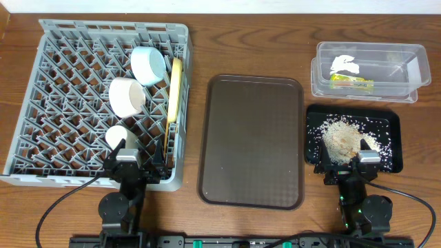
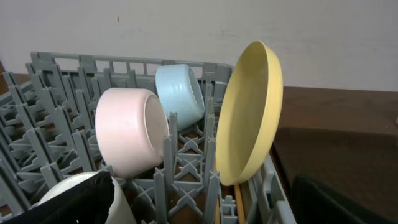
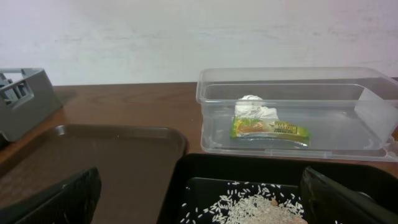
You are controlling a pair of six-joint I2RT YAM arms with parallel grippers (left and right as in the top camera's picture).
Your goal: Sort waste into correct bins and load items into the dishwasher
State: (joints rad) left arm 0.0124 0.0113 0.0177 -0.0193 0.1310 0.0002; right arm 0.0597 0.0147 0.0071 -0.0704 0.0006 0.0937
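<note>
The grey dish rack (image 1: 62, 103) (image 2: 56, 93) holds the light blue bowl (image 1: 147, 64) (image 2: 180, 93), the pale pink bowl (image 1: 126, 96) (image 2: 127, 130), the white cup (image 1: 117, 136) (image 2: 74, 186) and the yellow plate (image 1: 175, 89) (image 2: 249, 112) on edge. Chopsticks (image 2: 239, 202) lie under the plate. The clear tub (image 1: 368, 71) (image 3: 298, 112) holds the tissue (image 1: 346, 64) (image 3: 255, 107) and the green-and-orange wrapper (image 1: 353, 83) (image 3: 268, 129). Rice scraps (image 1: 341, 136) (image 3: 261, 205) lie in the black tray (image 1: 389, 120) (image 3: 199, 171). My left gripper (image 1: 128, 160) (image 2: 193, 214) is open over the rack's near edge. My right gripper (image 1: 364, 162) (image 3: 199, 208) is open over the black tray's near edge.
A brown serving tray (image 1: 252, 141) (image 3: 93, 162) lies between the rack and the bins, nothing on it. Both arm bases sit at the table's near edge.
</note>
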